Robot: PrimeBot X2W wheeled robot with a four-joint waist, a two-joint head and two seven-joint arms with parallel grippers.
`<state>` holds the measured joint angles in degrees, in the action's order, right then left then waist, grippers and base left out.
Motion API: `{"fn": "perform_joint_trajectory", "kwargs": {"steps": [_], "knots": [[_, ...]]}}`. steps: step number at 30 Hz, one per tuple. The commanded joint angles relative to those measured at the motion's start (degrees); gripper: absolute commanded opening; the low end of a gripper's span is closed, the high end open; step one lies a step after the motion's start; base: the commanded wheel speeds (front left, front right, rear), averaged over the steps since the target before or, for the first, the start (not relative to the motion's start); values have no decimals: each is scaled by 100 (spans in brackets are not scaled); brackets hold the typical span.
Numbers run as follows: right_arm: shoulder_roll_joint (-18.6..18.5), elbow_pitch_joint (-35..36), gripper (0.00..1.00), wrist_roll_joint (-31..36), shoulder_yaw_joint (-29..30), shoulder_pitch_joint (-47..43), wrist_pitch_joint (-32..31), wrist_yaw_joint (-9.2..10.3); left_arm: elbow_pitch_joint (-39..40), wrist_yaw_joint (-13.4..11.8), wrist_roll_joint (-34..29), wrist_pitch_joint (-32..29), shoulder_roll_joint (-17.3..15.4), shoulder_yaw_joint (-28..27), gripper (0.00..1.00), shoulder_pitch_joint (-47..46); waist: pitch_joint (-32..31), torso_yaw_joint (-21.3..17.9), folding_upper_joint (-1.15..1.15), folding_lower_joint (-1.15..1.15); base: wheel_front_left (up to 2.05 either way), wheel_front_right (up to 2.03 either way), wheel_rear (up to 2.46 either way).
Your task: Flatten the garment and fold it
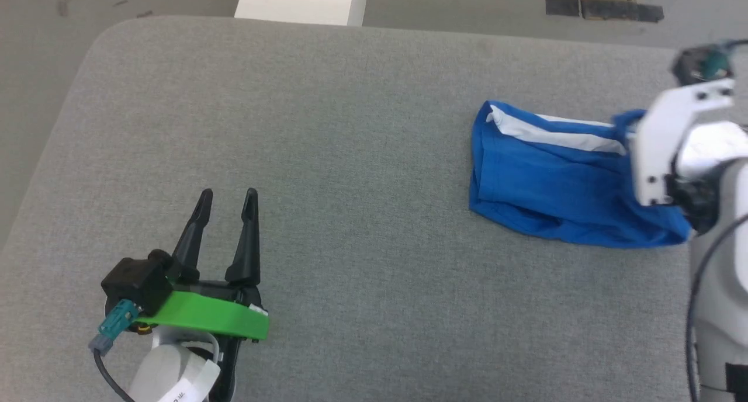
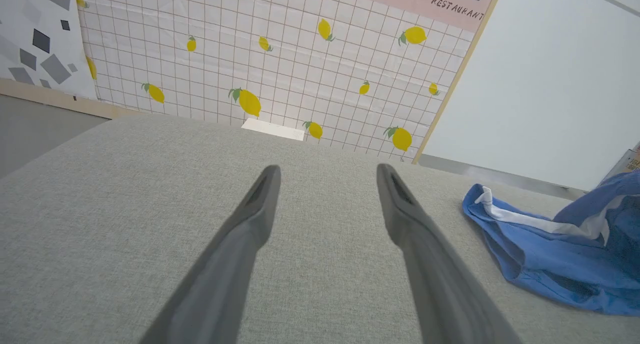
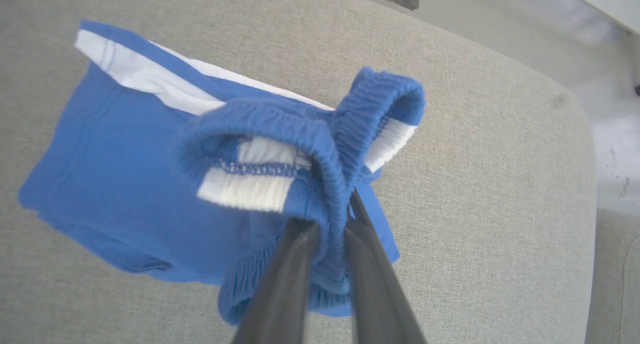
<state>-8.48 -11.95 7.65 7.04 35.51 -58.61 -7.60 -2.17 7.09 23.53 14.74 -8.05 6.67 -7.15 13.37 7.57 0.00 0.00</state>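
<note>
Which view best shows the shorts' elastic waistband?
The right wrist view: the gathered waistband loops up close, pinched between the right gripper fingers. The head view shows the blue shorts with that end behind the right arm. The left wrist view shows them at its edge, waistband unclear.

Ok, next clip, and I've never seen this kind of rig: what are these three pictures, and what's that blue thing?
It is a two-armed robot, filmed by three cameras. The head view looks down on a grey padded surface. The other two cameras ride on the wrists, looking along each arm's two dark fingers. The blue thing is the garment, shorts with a white stripe, lying crumpled on the robot's right. The right end effector is pinched shut on its gathered waistband, lifting that part. The left end effector hangs open over bare surface, holding nothing.
</note>
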Motion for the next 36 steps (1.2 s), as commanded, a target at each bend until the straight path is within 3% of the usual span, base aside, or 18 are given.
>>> {"fn": "perform_joint_trajectory", "kwargs": {"steps": [1, 9, 19, 28, 30, 31, 36], "knots": [[-3, 170, 0, -130, -171, 75, -99, 11, -9, 39, -5, 26, -3, 10, 100, -60, -39, 30, 0, 0, 0, 0, 0], [227, 357, 0, -504, -950, 401, -224, 11, 59, 39, 3, 26, 42, 51, 100, -127, 72, 213, 0, 0, 0, 0, 0], [474, -857, 0, -323, -1427, 769, 301, 11, 81, 39, 47, 26, 118, 156, 100, -298, 381, 630, 0, 0, 0, 0, 0], [538, -1903, 0, -314, -1386, 875, 545, 11, 60, 39, 52, 26, 174, 187, 100, -361, 483, 812, 0, 0, 0, 0, 0], [542, -2066, 54, -391, -1392, 875, 618, 11, 48, 39, 48, 26, 183, 177, 100, -357, 460, 812, 0, 0, 0, 0, 0], [544, -2141, 100, -450, -1411, 862, 645, 11, 41, 39, 45, 26, 184, 170, 100, -347, 431, 800, 0, 0, 0, 0, 0], [552, -2117, 100, -738, -1451, 779, 885, 11, 26, 40, 32, 26, 158, 129, 100, -269, 260, 684, 0, 0, 0, 0, 0]]}}
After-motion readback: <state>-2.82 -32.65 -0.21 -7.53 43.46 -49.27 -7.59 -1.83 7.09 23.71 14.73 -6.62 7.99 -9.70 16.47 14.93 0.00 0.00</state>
